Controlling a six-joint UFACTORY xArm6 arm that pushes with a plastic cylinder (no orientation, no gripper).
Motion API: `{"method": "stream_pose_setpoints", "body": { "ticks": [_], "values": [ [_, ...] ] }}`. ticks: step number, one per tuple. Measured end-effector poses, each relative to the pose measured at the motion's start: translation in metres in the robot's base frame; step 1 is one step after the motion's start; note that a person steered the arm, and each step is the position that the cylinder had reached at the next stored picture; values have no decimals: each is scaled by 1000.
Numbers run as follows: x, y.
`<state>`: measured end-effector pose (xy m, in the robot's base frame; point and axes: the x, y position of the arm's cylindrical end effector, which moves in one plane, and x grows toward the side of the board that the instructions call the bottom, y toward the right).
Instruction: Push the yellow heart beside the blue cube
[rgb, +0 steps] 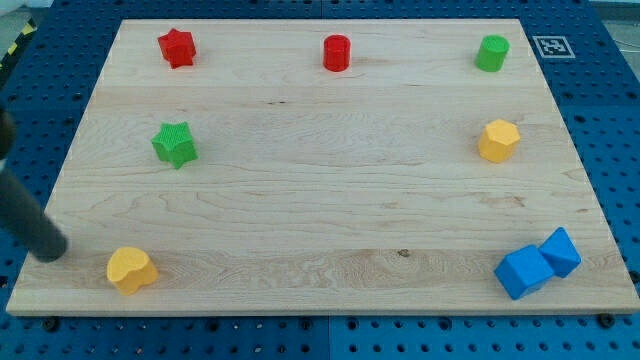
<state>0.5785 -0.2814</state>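
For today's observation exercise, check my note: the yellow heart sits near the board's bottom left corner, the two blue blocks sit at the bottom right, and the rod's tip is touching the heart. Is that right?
Not quite. My tip is not touching the yellow heart; the camera view shows it to the heart's left with bare board between them. The rest holds: the heart is near the bottom left corner, and the blue cube and the second blue block sit at the bottom right.

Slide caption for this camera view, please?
My tip is moving, left of the yellow heart; blue cube sits far right.

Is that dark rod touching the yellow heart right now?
No. My tip sits apart from the yellow heart, toward the view's left, with bare wood showing between them.
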Motion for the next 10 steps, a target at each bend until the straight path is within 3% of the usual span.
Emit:
{"method": "stream_pose_setpoints", "body": {
  "ticks": [1, 3, 4, 5, 6, 7, 9, 10],
  "values": [
    [32, 27],
    [28, 173],
    [35, 190],
    [40, 175],
    [29, 126],
    [10, 119],
    [10, 261],
    [25, 228]
  ]
}}
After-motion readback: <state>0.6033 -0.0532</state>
